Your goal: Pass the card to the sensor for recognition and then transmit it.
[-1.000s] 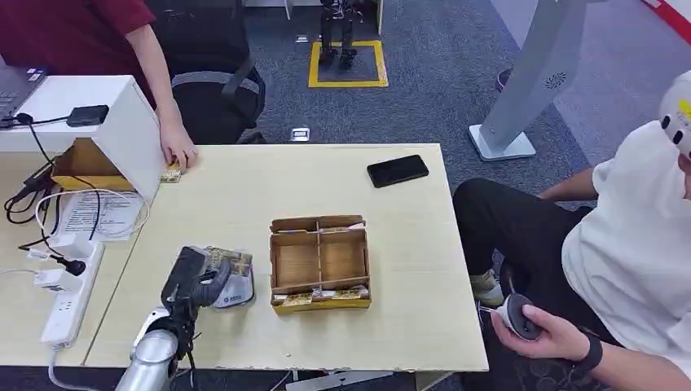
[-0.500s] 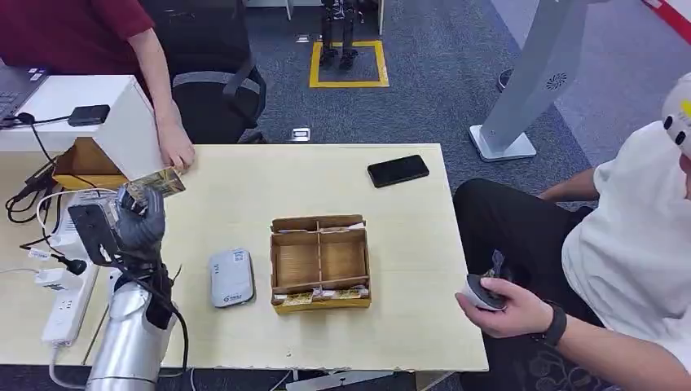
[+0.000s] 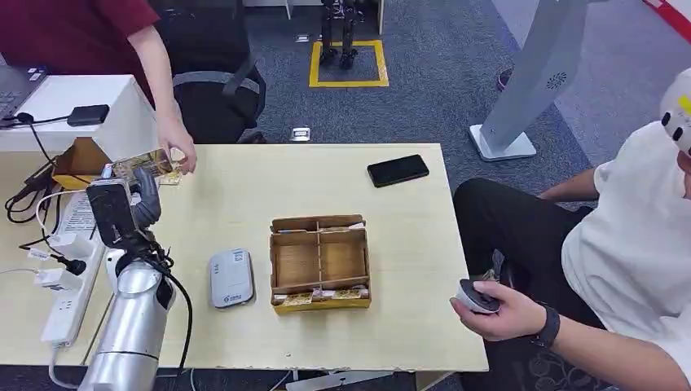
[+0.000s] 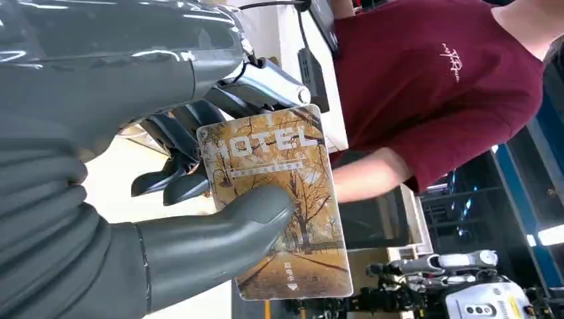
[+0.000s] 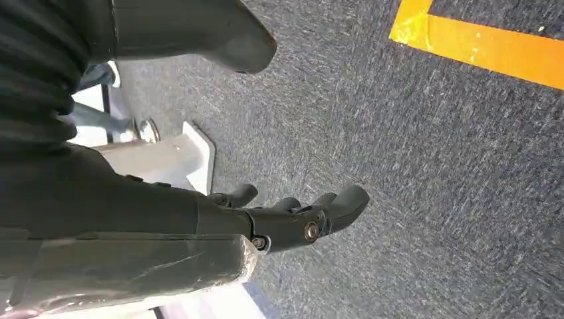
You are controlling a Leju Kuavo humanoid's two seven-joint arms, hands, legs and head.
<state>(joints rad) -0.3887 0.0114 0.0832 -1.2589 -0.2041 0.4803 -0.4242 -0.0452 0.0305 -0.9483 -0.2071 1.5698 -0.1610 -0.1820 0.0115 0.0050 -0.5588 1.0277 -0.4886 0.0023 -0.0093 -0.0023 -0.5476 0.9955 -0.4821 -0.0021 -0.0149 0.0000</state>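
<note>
My left hand is raised over the table's left edge. It holds a golden hotel card between its thumb and its dark fingers. A person in a dark red shirt has a hand right at the card's far end; I cannot tell whether it touches the card. The grey-white card sensor lies flat on the table, to the right of my left arm. My right hand hangs over grey carpet, fingers apart and holding nothing.
A divided cardboard box with cards along its front stands mid-table, and a black phone lies at the far right. A white box, cables and a power strip crowd the left. A seated person on the right holds a small device.
My left hand has lifted the card off the sensor and carried it up and to the far left, to the standing person's hand. The seated person's hand has shifted slightly.
</note>
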